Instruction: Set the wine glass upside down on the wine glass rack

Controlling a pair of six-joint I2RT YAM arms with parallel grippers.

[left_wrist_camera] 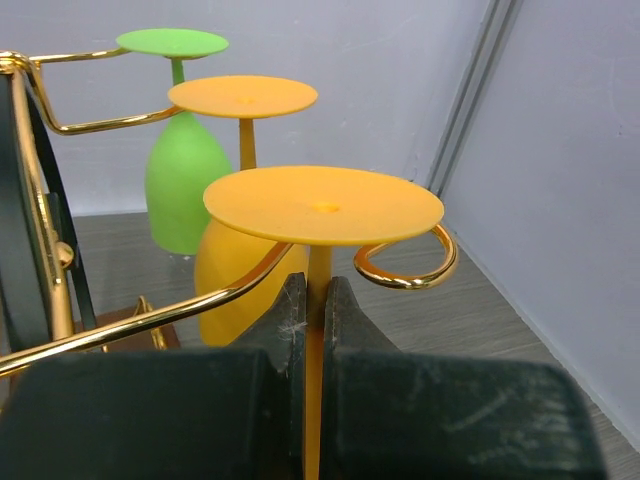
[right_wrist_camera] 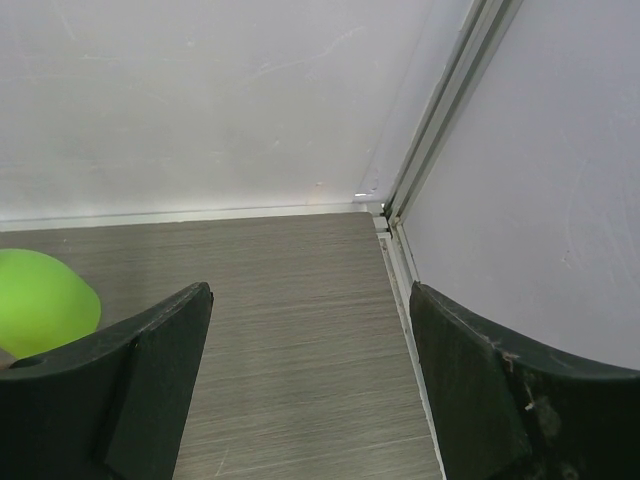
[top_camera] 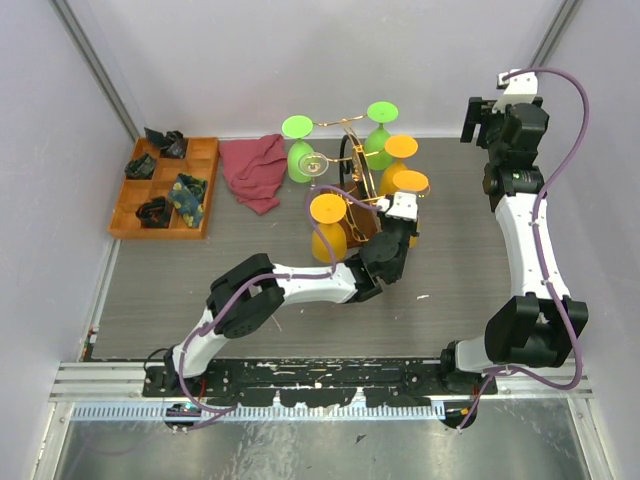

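Note:
The wine glass rack [top_camera: 352,185], gold wire on a brown base, stands at the table's middle back. My left gripper [top_camera: 398,222] is shut on the thin stem [left_wrist_camera: 318,300] of an orange wine glass [top_camera: 410,183] held upside down. Its round foot [left_wrist_camera: 323,205] sits just above a curled gold arm [left_wrist_camera: 408,275], with the stem between the two wires. Its bowl is hidden below my fingers [left_wrist_camera: 290,320]. My right gripper [top_camera: 492,115] is raised at the back right, open and empty, as the right wrist view [right_wrist_camera: 310,300] shows.
Other upside-down glasses hang round the rack: orange ones [top_camera: 328,225] [top_camera: 400,150] and green ones [top_camera: 298,145] [top_camera: 380,125]. A red cloth [top_camera: 255,170] and an orange-brown compartment tray [top_camera: 165,215] lie at the back left. White walls close in the back and both sides.

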